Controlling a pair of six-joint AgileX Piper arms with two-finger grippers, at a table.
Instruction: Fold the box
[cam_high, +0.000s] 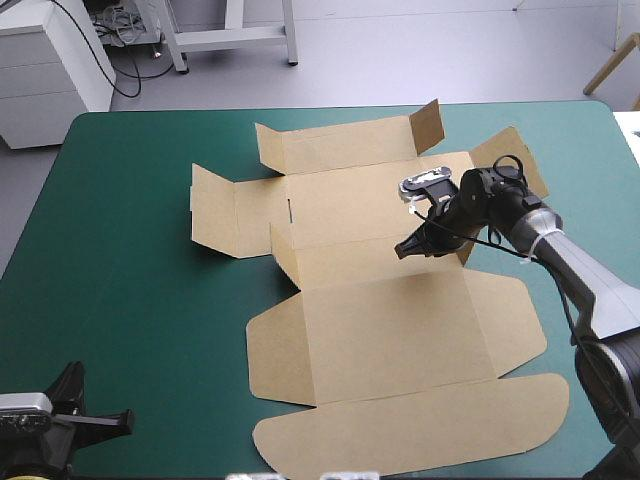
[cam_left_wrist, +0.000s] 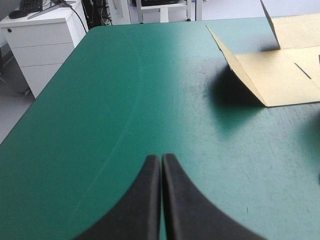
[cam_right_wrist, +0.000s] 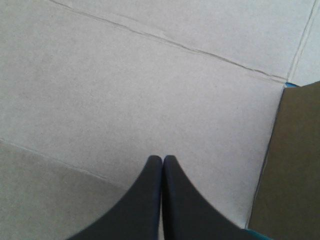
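Note:
The brown box lies mostly flat on the teal-green table, a cut sheet with several flaps; a few flaps at its far and left sides stand partly raised. My right gripper hovers over the sheet's middle panel, fingers shut with nothing between them. In the right wrist view the brown box fills the picture under the shut right gripper, with creases running across and a raised flap beside it. My left gripper rests at the table's near left corner, shut and empty. In the left wrist view the left gripper points across bare cover toward the box's raised left flap.
A white drawer cabinet stands off the table's far left corner, with a white table frame to the right of it. Teal-green cover lies bare left of the box.

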